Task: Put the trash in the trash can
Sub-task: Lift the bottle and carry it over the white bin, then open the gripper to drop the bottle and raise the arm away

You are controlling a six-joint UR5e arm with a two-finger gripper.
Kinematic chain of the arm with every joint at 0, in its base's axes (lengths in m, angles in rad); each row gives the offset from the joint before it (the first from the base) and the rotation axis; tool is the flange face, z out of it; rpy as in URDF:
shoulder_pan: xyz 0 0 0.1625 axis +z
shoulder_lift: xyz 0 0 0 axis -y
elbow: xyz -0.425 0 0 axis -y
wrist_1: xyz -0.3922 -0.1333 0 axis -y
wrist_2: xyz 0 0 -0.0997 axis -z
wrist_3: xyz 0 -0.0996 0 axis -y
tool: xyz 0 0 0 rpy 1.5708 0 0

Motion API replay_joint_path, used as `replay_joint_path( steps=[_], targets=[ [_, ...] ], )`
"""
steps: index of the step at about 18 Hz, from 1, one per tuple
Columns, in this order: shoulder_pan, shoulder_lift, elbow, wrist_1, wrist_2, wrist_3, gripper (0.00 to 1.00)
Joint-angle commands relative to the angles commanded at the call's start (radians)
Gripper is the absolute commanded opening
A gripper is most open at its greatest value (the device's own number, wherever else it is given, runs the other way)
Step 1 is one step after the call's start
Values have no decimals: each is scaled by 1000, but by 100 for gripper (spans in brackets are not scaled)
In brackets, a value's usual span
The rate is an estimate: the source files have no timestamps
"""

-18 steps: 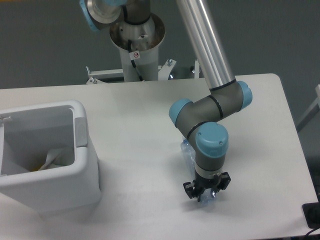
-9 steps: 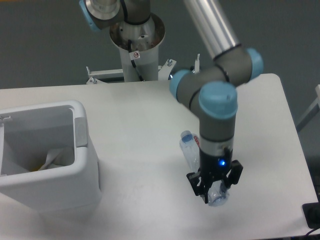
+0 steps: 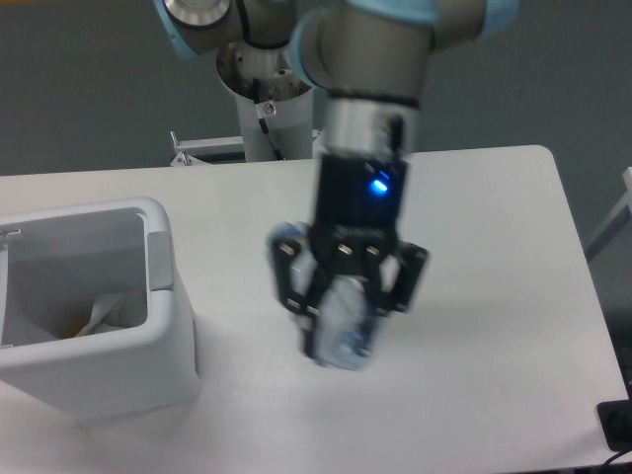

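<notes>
- A robot arm hangs over a white worktop (image 3: 494, 247), its pincer (image 3: 348, 306) pointing down and clamped around a crushed clear plastic bottle (image 3: 343, 326); the black fingers (image 3: 292, 281) stand on either side of the bottle, gripping it around its middle.
- The bottle is blurred; it looks tilted, with its lower end jutting below the fingers, and it appears to be held up off the worktop, though the blur makes that hard to confirm; no label lettering can be read.
- A blue light (image 3: 376, 184) glows on the dark wrist section above the pincer; the grey arm joints with pale blue caps fill the top of the frame.
- The trash can (image 3: 163, 326), a white rectangular bin with rounded corners and a thick rim, sits at the left edge of the worktop, near the front; a grey panel (image 3: 158, 260) marks its right-hand rim.
- Inside the bin lies a crumpled white wrapper (image 3: 104, 314), low against the right wall, with a touch of yellow beside it.
- The held bottle is to the right of the trash can, apart from it and outside its rim, over the middle of the worktop.
- The arm's metal base pedestal (image 3: 267, 99) stands at the far edge of the worktop, against a dark grey backdrop.
</notes>
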Motion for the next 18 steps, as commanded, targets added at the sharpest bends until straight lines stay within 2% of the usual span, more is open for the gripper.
replay_joint_path(
  steps=[4,8,18],
  targets=[
    [-109,12,-11,3,3,12,54],
    [-178,-15,-15,3,0,61,54],
    [-241,-95,-20,14,5,86,54]
  ],
)
